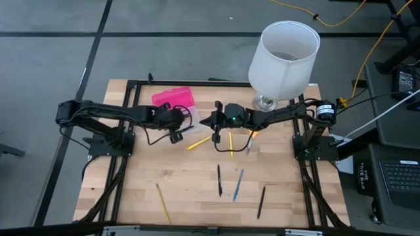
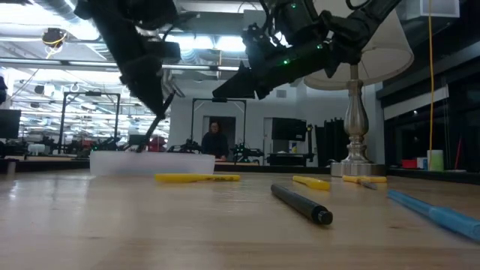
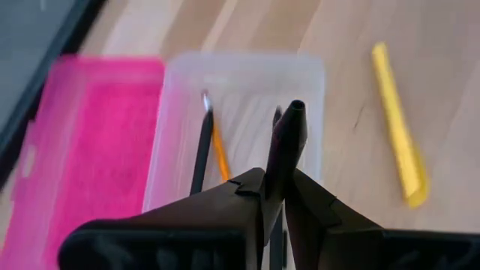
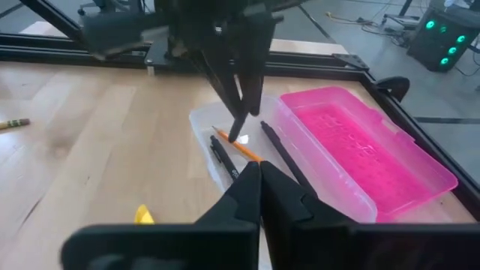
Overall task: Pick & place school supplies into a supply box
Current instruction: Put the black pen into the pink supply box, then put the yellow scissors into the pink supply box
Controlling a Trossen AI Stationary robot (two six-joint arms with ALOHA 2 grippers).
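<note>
Right now your left gripper pinches a black pen over the clear case base, beside the pink lid. Your right gripper hangs nearby, fingers closed on nothing.

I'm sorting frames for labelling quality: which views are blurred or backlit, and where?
Low view: the arms are dark silhouettes against bright ceiling lights, the near black pen soft. Left wrist view: pink lid and yellow marker blurred. Right wrist view: left gripper smeared. High view: evenly lit.
</note>
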